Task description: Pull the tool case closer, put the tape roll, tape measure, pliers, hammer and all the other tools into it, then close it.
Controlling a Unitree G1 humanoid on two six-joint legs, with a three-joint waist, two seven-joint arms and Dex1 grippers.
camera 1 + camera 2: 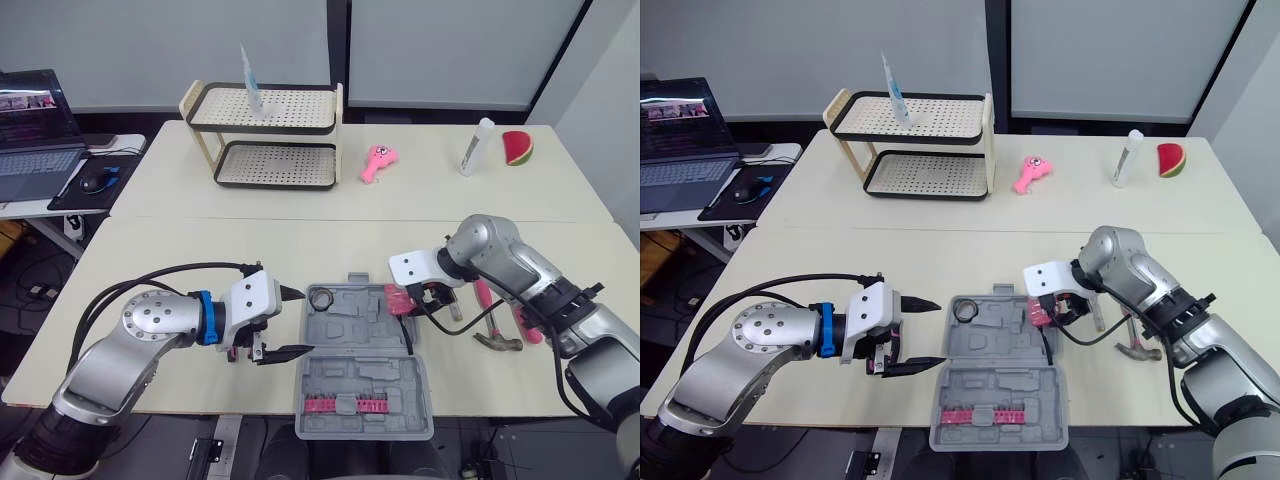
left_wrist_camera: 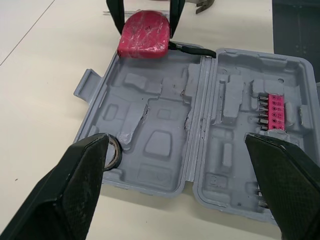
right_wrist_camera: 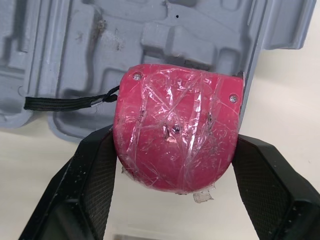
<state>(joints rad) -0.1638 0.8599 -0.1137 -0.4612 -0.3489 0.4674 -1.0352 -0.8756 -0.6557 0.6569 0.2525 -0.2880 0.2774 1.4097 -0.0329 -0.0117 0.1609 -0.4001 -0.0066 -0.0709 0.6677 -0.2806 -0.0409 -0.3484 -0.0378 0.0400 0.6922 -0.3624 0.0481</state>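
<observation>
the right gripper (image 1: pixel 405 297) is clenched on the red, rounded plastic tape measure (image 3: pixel 175 130), one black finger pressed to each flank, and holds it at the far right corner of the open grey moulded plastic tool case (image 1: pixel 365 375). the case lies at the near edge of the pale desk (image 1: pixel 200 240), its hinge running parallel to that edge, the tray half farther from the robot and the lid half nearer. in the right wrist view the tray's rim passes behind the tape measure, so it hangs partly over the tray and partly over bare desk, with its black wrist strap (image 3: pixel 67 103) trailing over the moulded pockets. what the next move turns on is that the free pockets lie toward the left edge of the desk from this gripper, so i judge a short carry that way, then a lowering, is needed before it lets go. whether the tape measure touches the rim i cannot tell. the dark tape roll (image 1: pixel 322 298) already sits in the tray's far left corner, and a strip of pink screwdriver bits (image 1: pixel 345 404) lies in the lid half. the left gripper (image 1: pixel 300 321) hangs just beside the case's left side, released and holding nothing. the pink-handled steel hammer (image 1: pixel 492 325) waits on the desk to the right of the case, nearer the right arm.
</observation>
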